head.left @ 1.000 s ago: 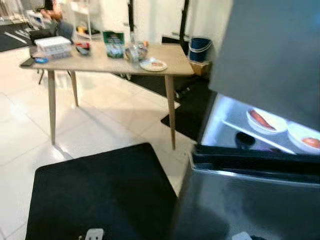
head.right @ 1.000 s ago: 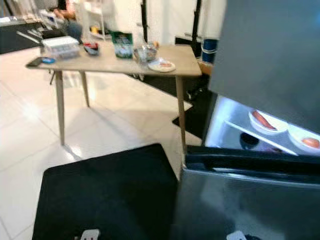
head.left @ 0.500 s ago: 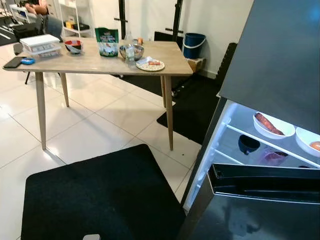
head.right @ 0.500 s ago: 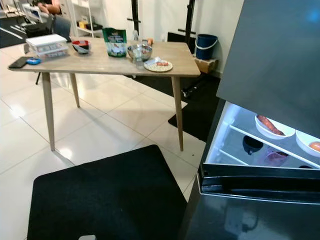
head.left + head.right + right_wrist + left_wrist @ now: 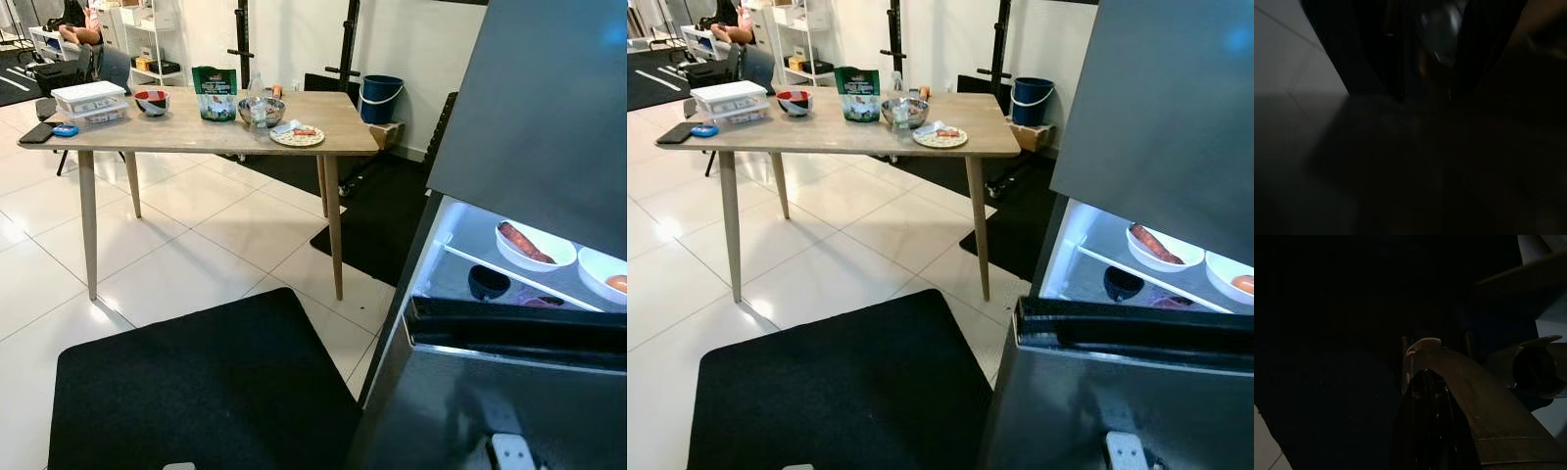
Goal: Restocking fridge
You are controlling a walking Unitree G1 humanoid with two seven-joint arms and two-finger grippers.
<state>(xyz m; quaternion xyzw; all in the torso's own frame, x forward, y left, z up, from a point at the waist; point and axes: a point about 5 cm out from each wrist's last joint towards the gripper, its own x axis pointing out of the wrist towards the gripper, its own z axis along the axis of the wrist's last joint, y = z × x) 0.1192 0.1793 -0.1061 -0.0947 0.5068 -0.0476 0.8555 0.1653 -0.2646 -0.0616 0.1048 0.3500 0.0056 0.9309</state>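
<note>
Table (image 5: 176, 132): we see a light wooden table standing on white tiles at the left, well apart from the fridge.
Table items: from left to right we see a dark phone (image 5: 37, 132), a clear lidded box (image 5: 89, 101), a red and dark bowl (image 5: 151, 102), a green bag (image 5: 213, 93) standing upright, a metal bowl (image 5: 261, 109) and a plate of food (image 5: 297, 136) near the table's right end.
Mat (image 5: 196, 392): a black mat lies on the floor before us, between the table and the fridge.
Bucket (image 5: 380, 98): a blue bucket stands by the far wall, behind the table.
Fridge (image 5: 549, 127): it stands at the right with its door ajar; we see a lit shelf holding a white bowl with a sausage (image 5: 534, 245), a second white bowl (image 5: 602, 277) just beside it, and a dark cup (image 5: 487, 282) below.
Left gripper: our left wrist view is very dark; we cannot tell how its fingers stand.
Right gripper: our right wrist view is dark too; again we cannot tell.
</note>
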